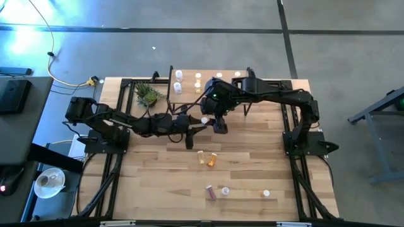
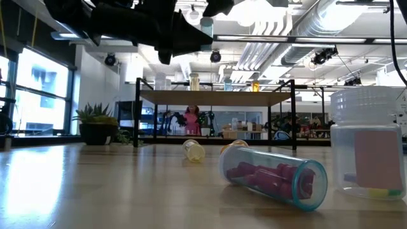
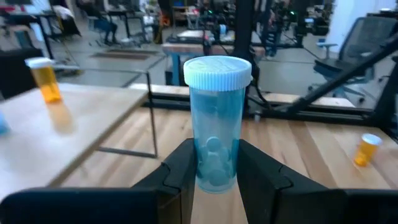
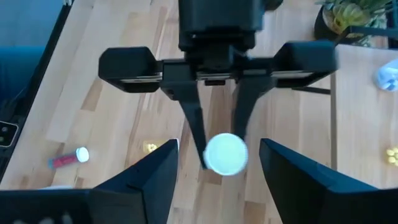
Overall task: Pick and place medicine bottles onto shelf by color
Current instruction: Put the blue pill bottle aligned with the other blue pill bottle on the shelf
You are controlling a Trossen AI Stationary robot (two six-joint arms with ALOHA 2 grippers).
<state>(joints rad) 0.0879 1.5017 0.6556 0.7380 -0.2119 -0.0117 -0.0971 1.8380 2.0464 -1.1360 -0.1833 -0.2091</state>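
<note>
A blue-green medicine bottle (image 3: 215, 127) with a white cap (image 4: 224, 154) stands upright in the air, near the shelf's (image 1: 189, 85) front edge. My left gripper (image 3: 214, 169) is shut on it. My right gripper (image 4: 219, 148) hovers just above, open, its fingers on either side of the cap and apart from it. Several bottles stand on the shelf top, among them an orange one (image 3: 45, 79). More bottles lie on the table: an orange one (image 1: 211, 159), a yellow one (image 1: 201, 154) and a purple one (image 2: 273, 175). My left gripper pinches the blue-green bottle's lower body (image 3: 214, 177) between its two fingers, one on each side. The fingers reach in about level from the table's left. The bottle stands upright with its cap up, lifted clear of the table.
A potted plant (image 1: 147, 94) stands left of the shelf. Two white-capped bottles (image 1: 225, 190) (image 1: 266, 193) sit near the table's front edge. A clear upright bottle (image 2: 369, 146) stands close to the low camera. The table's left half holds the plant.
</note>
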